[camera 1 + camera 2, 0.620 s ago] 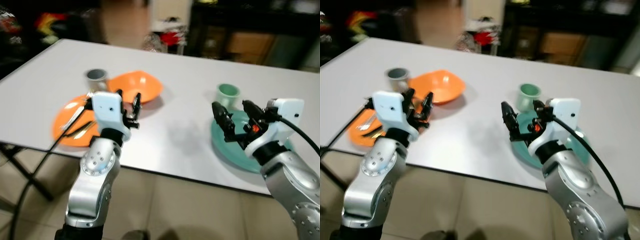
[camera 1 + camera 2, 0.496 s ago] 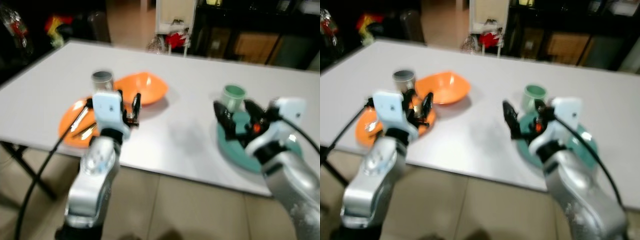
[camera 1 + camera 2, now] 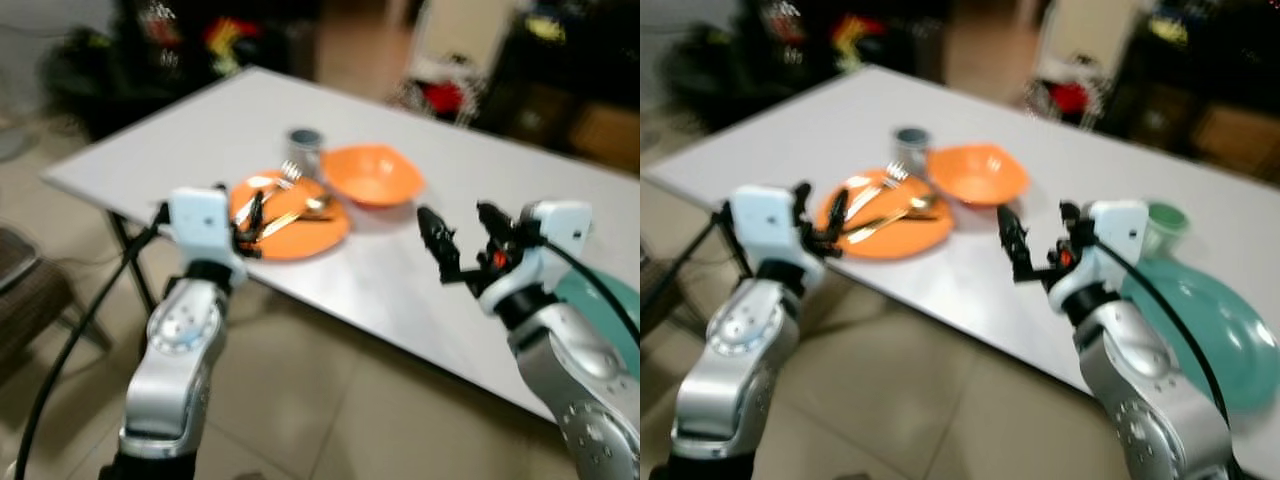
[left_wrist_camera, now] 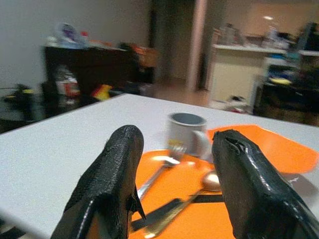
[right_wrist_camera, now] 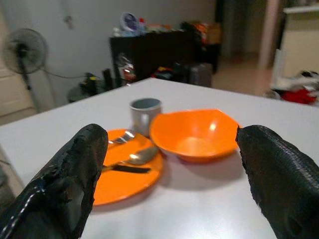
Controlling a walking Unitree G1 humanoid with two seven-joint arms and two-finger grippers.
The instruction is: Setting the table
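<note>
An orange plate lies near the white table's front edge and carries a fork, a spoon and a dark knife. Behind it stand a grey mug and an orange bowl. My left gripper hovers open at the plate's near left rim, holding nothing. The right gripper is open wide above bare table to the right of the bowl, also with nothing in it. A teal plate and a green cup sit at the far right.
A chair stands on the tiled floor left of the table. Table legs show under its left corner. Dark furniture and clutter line the back of the room. A fan stands far behind.
The whole picture has swung, so the camera moved; the orange set now sits mid-view and the teal plate at the right edge. Both grippers stay open with nothing held.
</note>
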